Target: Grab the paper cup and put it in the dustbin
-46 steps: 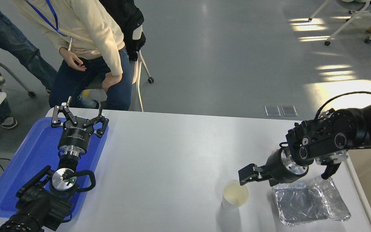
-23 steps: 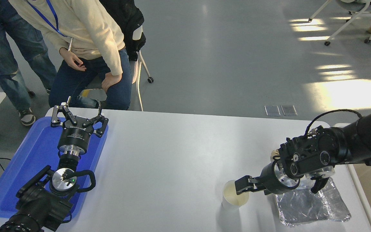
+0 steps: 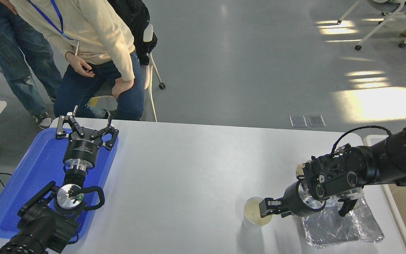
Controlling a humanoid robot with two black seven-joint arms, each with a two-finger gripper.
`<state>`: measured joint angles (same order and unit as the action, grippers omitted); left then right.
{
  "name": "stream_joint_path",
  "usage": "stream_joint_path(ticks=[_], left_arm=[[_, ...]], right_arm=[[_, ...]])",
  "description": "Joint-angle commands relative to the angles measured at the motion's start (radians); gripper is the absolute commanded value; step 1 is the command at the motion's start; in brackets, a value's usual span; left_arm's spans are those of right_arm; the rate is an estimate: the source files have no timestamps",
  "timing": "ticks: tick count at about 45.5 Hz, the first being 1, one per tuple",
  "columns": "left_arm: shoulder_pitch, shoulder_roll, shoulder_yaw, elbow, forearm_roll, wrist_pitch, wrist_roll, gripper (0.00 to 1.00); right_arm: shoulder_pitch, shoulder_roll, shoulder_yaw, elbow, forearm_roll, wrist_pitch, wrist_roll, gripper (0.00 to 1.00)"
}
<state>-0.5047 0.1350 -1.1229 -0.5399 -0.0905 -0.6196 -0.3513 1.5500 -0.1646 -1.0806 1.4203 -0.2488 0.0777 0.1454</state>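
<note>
No legible writing. My right gripper (image 3: 264, 210) is reaching into the tapered white paper cup (image 3: 254, 218) at its rim; finger opening indeterminable. Crinkled foil tray (image 3: 344, 225) is lying beside.

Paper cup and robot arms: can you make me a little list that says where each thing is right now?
paper cup: upright on the white table, near front edge
right gripper: at the cup's rim, one finger over its mouth
foil tray: right of the cup, partly under the right arm
left gripper: open, parked over the blue tray
dustbin: not clearly in view
</note>
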Motion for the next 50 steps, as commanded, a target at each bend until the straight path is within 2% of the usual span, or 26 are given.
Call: stream_joint_path(ticks=[1, 16, 34, 50], left_arm=[[0.000, 0.000, 0.000, 0.000, 0.000, 0.000, 0.000, 1.00], [-0.001, 0.000, 0.000, 0.000, 0.000, 0.000, 0.000, 1.00], [0.000, 0.000, 0.000, 0.000, 0.000, -0.002, 0.002, 1.00], [0.002, 0.000, 0.000, 0.000, 0.002, -0.002, 0.002, 1.00]], right_arm=[[-0.005, 0.011, -0.001, -0.001, -0.003, -0.006, 0.005, 0.00], [0.056, -0.004, -0.024, 0.017, 0.003, -0.001, 0.014, 0.00], [0.303, -0.095, -0.114, 0.176, 0.005, 0.020, 0.036, 0.00], [0.567, -0.161, -0.211, 0.256, 0.019, 0.165, 0.048, 0.00]])
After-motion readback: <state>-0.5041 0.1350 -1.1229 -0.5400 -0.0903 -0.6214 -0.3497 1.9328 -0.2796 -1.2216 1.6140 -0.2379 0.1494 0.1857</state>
